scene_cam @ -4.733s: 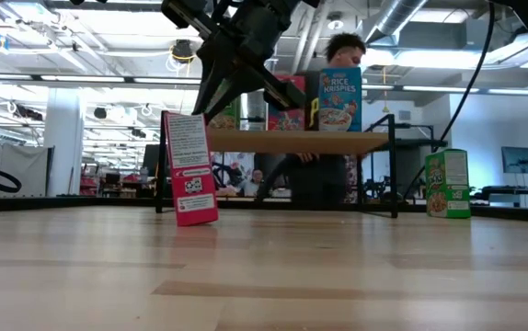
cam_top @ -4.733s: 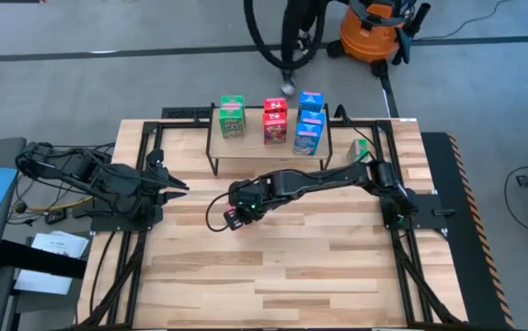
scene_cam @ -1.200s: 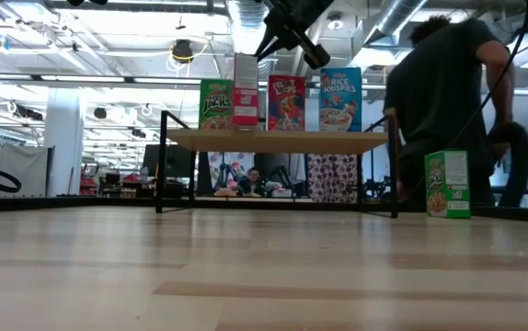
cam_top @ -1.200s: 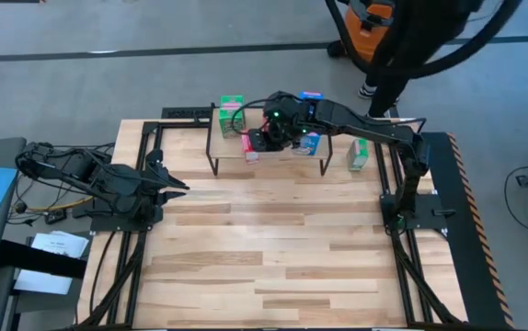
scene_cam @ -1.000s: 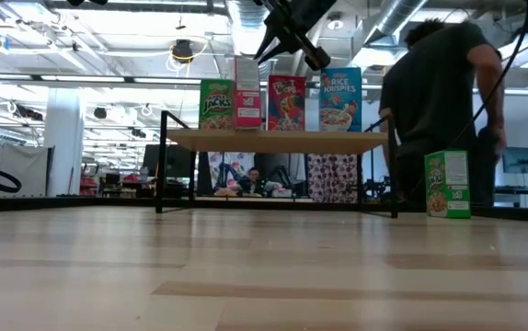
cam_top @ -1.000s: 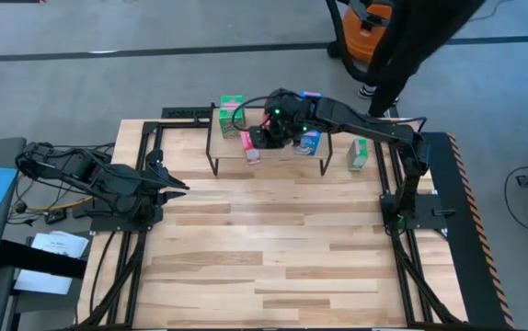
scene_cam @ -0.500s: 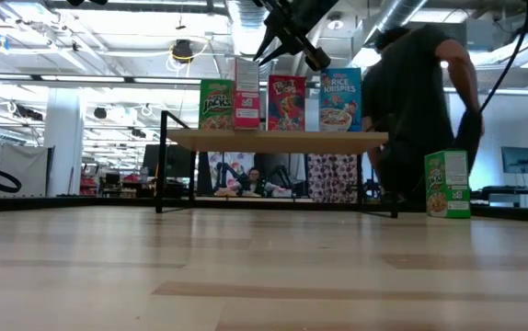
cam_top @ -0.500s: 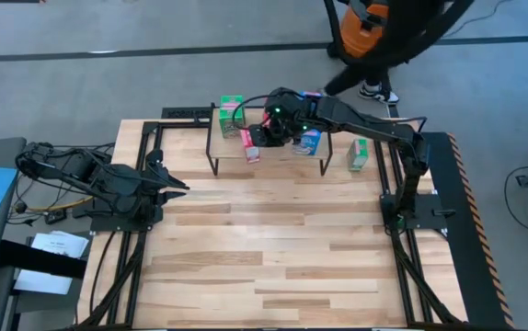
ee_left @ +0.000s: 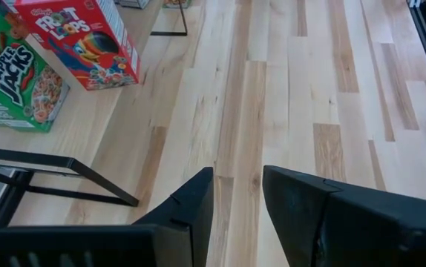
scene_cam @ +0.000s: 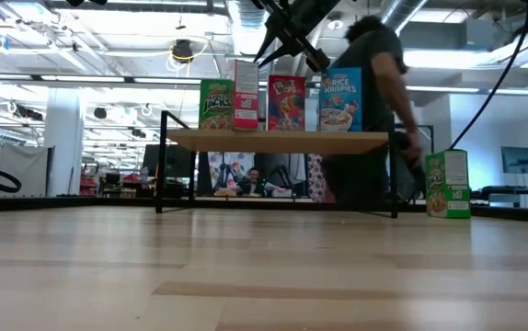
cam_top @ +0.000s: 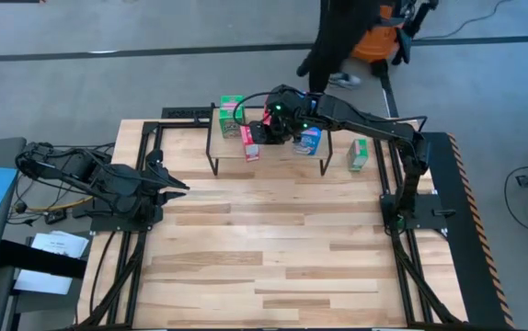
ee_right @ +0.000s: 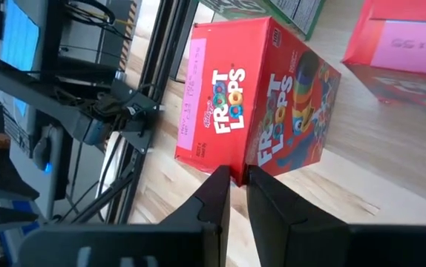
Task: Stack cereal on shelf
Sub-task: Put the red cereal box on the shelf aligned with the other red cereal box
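Right hand: the right hand [cam_top: 266, 130] reaches over the shelf [cam_top: 273, 154], its fingers drawn nearly together just above the top edge of the red Froot Loops box [ee_right: 261, 100]. Whether it pinches the edge or has just let go, I cannot tell.
Red box: it stands upright on the shelf top, just beside the green Apple Jacks box [scene_cam: 215, 103] at its 9 o'clock in the low view, probably set there to fill the row.
Row: another red box [scene_cam: 286, 102] and the blue Rice Krispies box [scene_cam: 339, 99] stand at its 3 o'clock, fronts facing the low camera.
Still to shelve: a green box [cam_top: 360, 154] waits on the table at the shelf's 3 o'clock.
Left hand: the left hand [cam_top: 174, 186] hangs partly open at the table's 9 o'clock edge, clear of the work.
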Motion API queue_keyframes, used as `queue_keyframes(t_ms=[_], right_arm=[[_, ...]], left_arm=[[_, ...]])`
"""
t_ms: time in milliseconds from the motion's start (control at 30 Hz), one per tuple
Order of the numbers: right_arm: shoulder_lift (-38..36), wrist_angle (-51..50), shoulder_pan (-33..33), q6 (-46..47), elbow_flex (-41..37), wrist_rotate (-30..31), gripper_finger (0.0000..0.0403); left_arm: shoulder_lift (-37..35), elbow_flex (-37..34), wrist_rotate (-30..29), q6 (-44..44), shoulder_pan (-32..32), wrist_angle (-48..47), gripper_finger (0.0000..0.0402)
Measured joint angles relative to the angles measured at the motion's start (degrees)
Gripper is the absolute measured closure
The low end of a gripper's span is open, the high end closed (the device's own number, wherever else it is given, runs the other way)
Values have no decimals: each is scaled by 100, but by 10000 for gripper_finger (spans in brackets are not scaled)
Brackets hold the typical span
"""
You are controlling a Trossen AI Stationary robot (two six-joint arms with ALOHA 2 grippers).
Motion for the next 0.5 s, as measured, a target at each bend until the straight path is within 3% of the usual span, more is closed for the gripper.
queue_keyframes(t_ms=[500], right_arm=[[-1,44,-7,23,0,-112,330]], left_arm=[[0,0,5,0,0,-2,294]])
